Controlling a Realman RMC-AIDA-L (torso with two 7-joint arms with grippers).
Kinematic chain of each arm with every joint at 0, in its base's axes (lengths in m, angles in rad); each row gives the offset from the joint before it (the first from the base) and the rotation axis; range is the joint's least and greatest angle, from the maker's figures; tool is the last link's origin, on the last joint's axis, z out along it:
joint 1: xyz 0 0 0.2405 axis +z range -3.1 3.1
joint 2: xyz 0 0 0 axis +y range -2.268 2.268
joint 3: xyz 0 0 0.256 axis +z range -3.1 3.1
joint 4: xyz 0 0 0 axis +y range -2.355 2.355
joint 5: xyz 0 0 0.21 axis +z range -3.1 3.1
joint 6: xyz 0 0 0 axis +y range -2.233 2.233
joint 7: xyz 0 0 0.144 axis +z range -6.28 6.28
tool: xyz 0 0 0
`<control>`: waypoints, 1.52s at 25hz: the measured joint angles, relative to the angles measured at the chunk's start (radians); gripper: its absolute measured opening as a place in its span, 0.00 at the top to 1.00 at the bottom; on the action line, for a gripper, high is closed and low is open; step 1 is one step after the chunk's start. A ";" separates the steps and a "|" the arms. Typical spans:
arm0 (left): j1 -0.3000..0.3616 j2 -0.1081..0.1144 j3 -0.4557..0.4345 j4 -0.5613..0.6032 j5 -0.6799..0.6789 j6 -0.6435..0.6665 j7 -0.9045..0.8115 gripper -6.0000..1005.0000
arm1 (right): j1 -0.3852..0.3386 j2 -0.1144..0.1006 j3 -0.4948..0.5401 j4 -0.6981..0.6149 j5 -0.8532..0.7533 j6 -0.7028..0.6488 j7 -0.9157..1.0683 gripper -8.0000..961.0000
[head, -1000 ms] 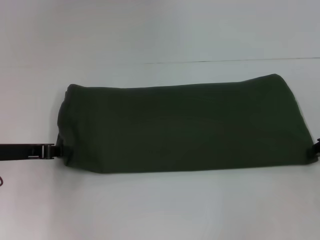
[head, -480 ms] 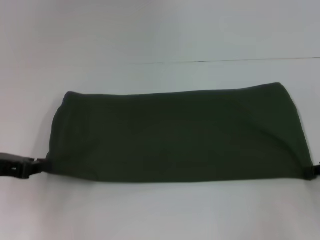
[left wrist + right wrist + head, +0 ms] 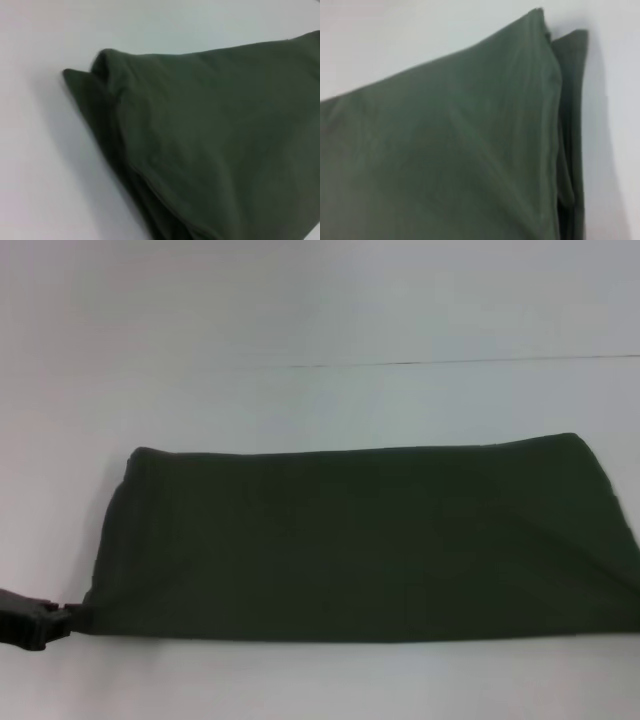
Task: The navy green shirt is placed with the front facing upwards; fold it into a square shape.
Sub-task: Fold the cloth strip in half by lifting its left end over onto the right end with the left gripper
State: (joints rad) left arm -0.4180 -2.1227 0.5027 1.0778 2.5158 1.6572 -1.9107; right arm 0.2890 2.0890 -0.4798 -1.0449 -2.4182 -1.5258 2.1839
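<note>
The navy green shirt [image 3: 360,540] lies on the white table as a long folded band with its plain green side up, stretched from left to right. My left gripper [image 3: 62,617] sits at the band's near left corner, which is drawn out to a point between its fingers, so it is shut on the cloth. The left wrist view shows that layered end of the shirt [image 3: 225,130] close up. The other layered end of the shirt [image 3: 445,150] fills the right wrist view. My right gripper is outside every view.
The white table [image 3: 300,300] stretches beyond the shirt, crossed by a thin dark seam line [image 3: 450,362] at the far side. A strip of bare table runs along the near edge.
The shirt band has slid toward the near edge and lies flatter and lower. My left gripper moved nearer and leftward with its corner. The right gripper's tip has left the head view.
</note>
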 joint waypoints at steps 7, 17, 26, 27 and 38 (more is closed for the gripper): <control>0.007 -0.002 -0.004 0.006 0.001 0.004 -0.003 0.95 | 0.006 -0.004 0.044 0.003 0.003 -0.010 -0.046 0.96; 0.000 -0.003 -0.022 0.007 -0.007 0.011 -0.015 0.95 | 0.026 -0.015 0.051 -0.012 0.010 -0.029 -0.069 0.85; -0.007 0.004 -0.069 0.030 -0.133 0.027 0.000 0.95 | 0.021 -0.026 0.148 -0.042 0.173 -0.100 -0.200 0.51; -0.007 0.004 -0.069 0.030 -0.156 0.025 0.010 0.95 | 0.020 -0.027 0.154 -0.042 0.208 -0.113 -0.224 0.48; -0.041 -0.002 -0.057 -0.021 -0.281 -0.069 0.058 0.84 | 0.063 0.001 0.149 0.072 0.327 -0.134 -0.587 0.26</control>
State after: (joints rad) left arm -0.4594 -2.1245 0.4452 1.0570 2.2344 1.5880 -1.8531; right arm 0.3515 2.0899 -0.3308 -0.9728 -2.0915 -1.6596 1.5964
